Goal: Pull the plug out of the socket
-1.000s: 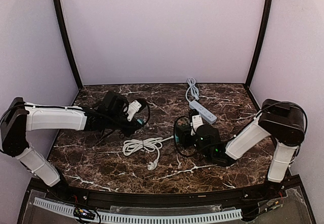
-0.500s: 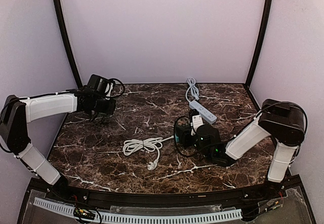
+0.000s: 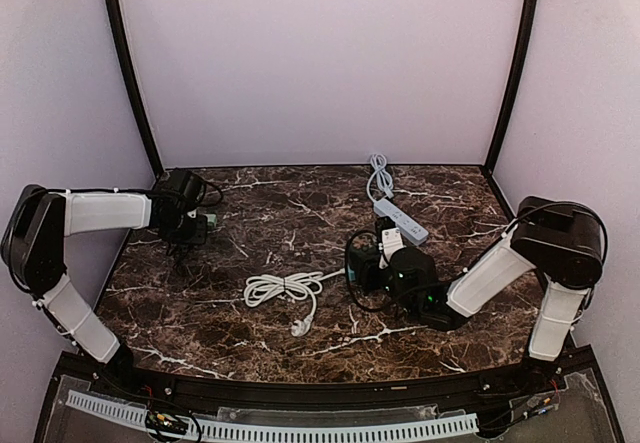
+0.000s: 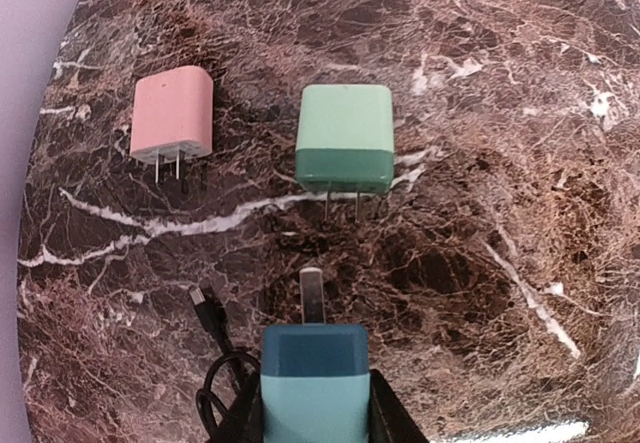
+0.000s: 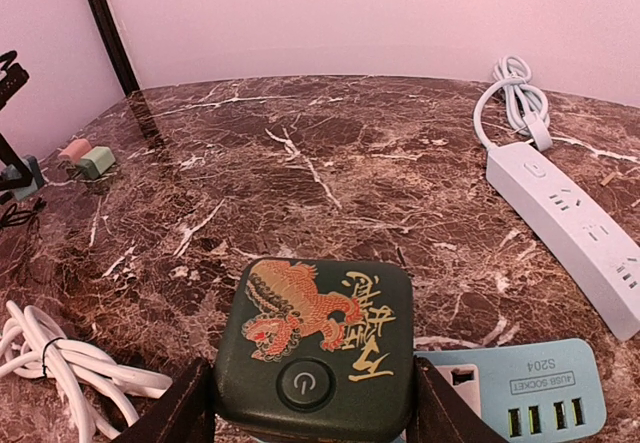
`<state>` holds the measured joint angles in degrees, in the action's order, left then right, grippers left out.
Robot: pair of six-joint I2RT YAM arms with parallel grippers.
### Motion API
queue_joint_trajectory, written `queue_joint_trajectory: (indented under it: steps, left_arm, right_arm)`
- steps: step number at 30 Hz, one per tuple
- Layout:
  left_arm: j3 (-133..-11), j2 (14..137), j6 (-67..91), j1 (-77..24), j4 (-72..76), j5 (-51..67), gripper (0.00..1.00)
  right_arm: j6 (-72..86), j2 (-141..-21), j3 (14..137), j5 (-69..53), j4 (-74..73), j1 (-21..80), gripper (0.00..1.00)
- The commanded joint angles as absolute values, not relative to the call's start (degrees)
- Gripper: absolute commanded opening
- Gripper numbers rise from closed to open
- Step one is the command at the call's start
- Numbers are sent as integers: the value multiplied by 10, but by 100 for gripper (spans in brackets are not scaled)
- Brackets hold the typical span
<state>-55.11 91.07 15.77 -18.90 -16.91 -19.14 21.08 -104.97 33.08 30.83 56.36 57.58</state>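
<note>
left gripper [image 4: 315, 418] pinching blue plug [image 4: 313, 363], 9 o'clock, near pink plug [image 4: 172, 113]: probably parking it | right gripper [image 5: 312, 408] clamping dark cube [image 5: 315, 323], 3 o'clock: likely bracing

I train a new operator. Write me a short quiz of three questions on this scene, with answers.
1. True or false: the left gripper holds the pink adapter.
2. How many adapters lie loose on the table near the left gripper?
3. The dark plug in the right gripper sits on: A) white strip, B) blue socket strip, C) coiled cable.
Key: 1 false, the blue adapter; 2 two, pink adapter and green adapter; 3 B.
</note>
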Motion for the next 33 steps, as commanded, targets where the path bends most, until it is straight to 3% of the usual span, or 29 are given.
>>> queue_joint_trajectory:
  steps: [1,11,20,33]
  left_arm:
    - [-535,919,193,-176,-181,-192,30]
    - [-526,972,210,-151,-160,-126,36]
    - [-520,932,209,-151,-165,-111,55]
    - [-538,808,192,-153,-190,-72,85]
  right_arm:
    - [219,-1052,300,336,502,563,0]
    - [217,-1057,306,333,497,563,0]
    - [215,-1056,310,328,493,563,5]
    - [212,-1036,317,324,476,563,56]
